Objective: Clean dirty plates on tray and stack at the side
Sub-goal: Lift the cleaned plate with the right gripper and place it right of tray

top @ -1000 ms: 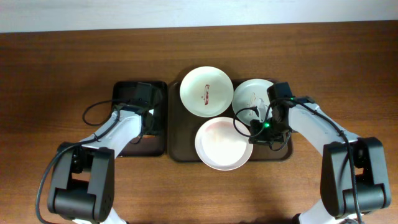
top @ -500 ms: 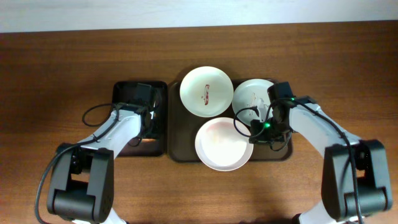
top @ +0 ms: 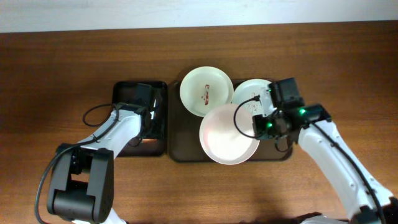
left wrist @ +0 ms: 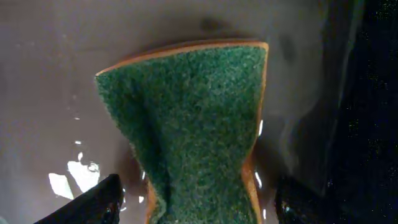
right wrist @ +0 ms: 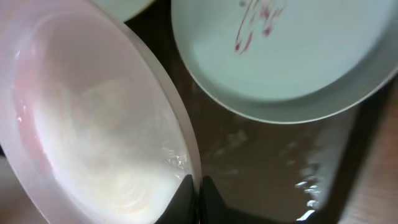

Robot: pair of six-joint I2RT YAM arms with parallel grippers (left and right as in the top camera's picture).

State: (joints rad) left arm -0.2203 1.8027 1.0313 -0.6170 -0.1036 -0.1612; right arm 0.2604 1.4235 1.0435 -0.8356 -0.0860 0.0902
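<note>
My right gripper (top: 260,124) (right wrist: 198,200) is shut on the rim of a wet white plate (top: 227,134) (right wrist: 81,124) and holds it tilted above the dark brown tray (top: 177,152) (right wrist: 261,162). Behind it on the tray lie a white plate (top: 206,91) with a red-brown streak and a pale mint plate (top: 250,92) (right wrist: 286,56) with red streaks, partly covered by the held plate. My left gripper (top: 149,122) (left wrist: 199,211) stands open over the black tray. Its fingers (left wrist: 93,202) sit a little apart from either side of the green sponge (left wrist: 193,124).
The narrow black tray (top: 127,93) (left wrist: 50,74) lies left of the brown tray, wet, with the orange-backed sponge on it. Bare wooden table (top: 62,62) surrounds both trays. Cables loop beside each arm.
The right arm has risen with the white plate, which now overlaps the edges of the other two plates. The left arm has stayed over the black tray.
</note>
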